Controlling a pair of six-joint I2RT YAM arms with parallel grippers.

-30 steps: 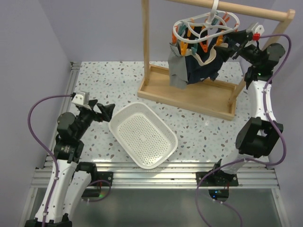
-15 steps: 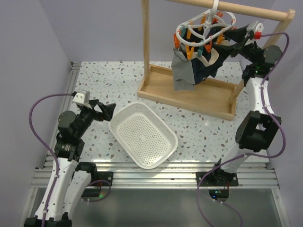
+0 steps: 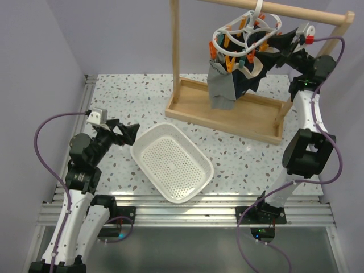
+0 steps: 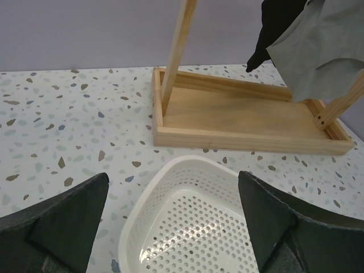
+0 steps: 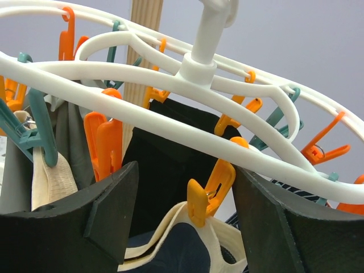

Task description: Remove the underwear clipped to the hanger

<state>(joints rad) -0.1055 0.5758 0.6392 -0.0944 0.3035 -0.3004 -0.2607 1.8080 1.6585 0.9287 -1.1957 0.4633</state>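
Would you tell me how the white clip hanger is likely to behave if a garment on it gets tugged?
The hanger hangs from the wooden rail by one hook, so it will probably swing and tilt rather than resist. Its thin plastic frame looks light, so likely little steadies it. The orange clips dangle from small loops and may sway.

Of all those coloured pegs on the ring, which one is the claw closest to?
The orange clip pinching the beige waistband. It hangs right between the fingers of the closing right gripper, while the rest sit farther along the hanger.

No legible text or markings
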